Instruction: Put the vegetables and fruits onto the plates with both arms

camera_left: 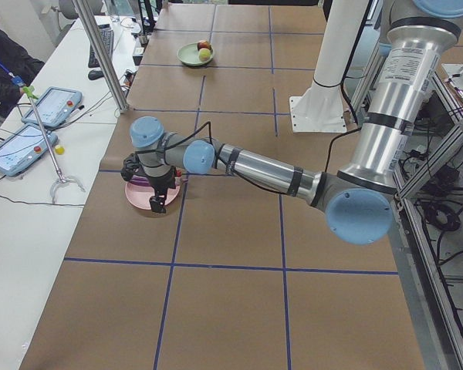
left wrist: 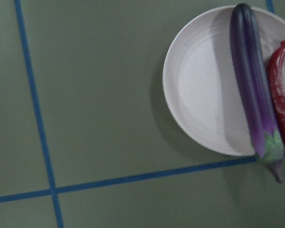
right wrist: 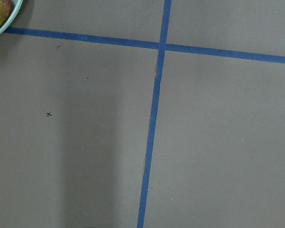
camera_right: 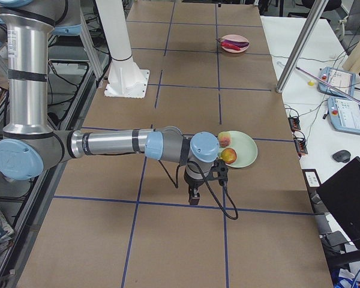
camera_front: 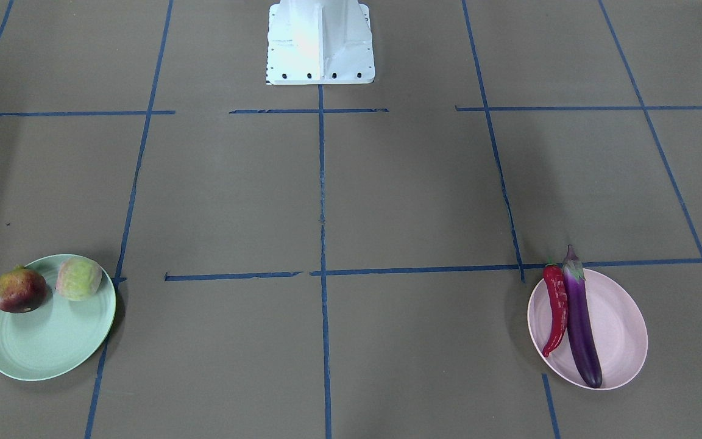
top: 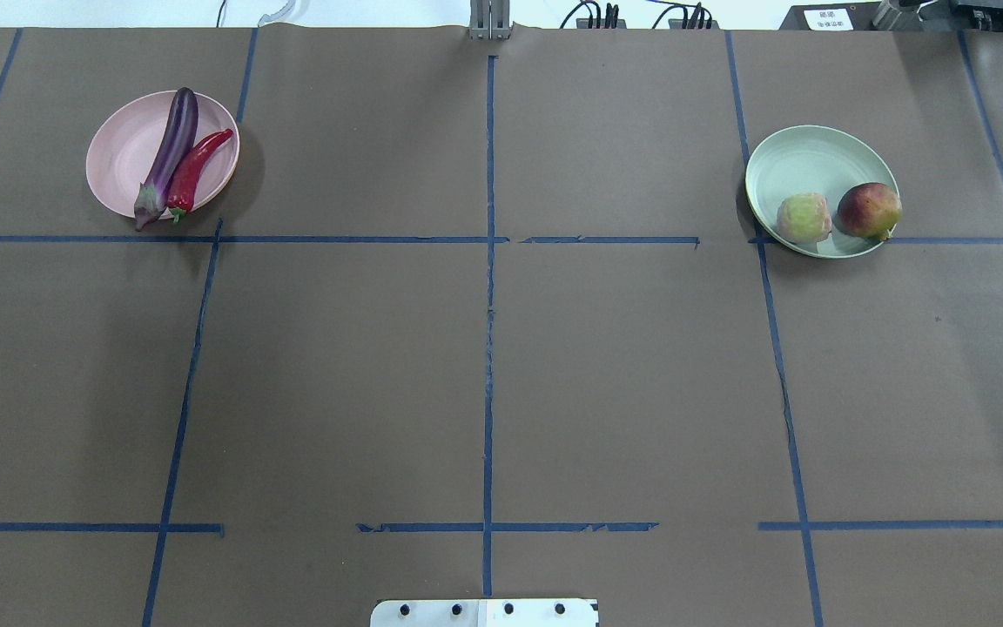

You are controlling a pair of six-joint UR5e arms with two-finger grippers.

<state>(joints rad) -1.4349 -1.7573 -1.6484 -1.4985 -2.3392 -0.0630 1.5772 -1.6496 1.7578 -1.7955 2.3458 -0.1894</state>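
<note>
Spanning the whole field was the table (top: 484, 366), covered in brown paper and ruled into squares by blue tape lines (top: 489, 261). The robot's white base block (camera_front: 320, 42) stood at the middle of its near edge. The left arm (camera_left: 255, 166) reached out low and nearly level toward the far left of the table. The right arm (camera_right: 108, 144) reached in the same manner toward the far right.

The pink plate (top: 123, 152) lay at the far left and the green plate (top: 806, 161) at the far right, well apart.

Each arm ended in a black claw pointing down at the surface. The left gripper (camera_left: 156, 202) hung close by the pink plate, and the right gripper (camera_right: 193, 195) hung close by the near side of the green plate. Both showed clearly only in the side views, so it could not be told whether their fingers were spread or pressed together.

The eggplant (top: 169, 148) lay lengthwise across the pink plate, its dark tip at the far rim and its grey-green cap jutting past the near rim over the table. The chili pepper (top: 192, 170) lay touching the eggplant's right side, stem end toward the near rim.

The pomegranate-like fruit (top: 869, 210) rested on the near-right part of the green plate, against the rim. The peach-like fruit (top: 804, 218) sat just beside it, to its left.
</note>
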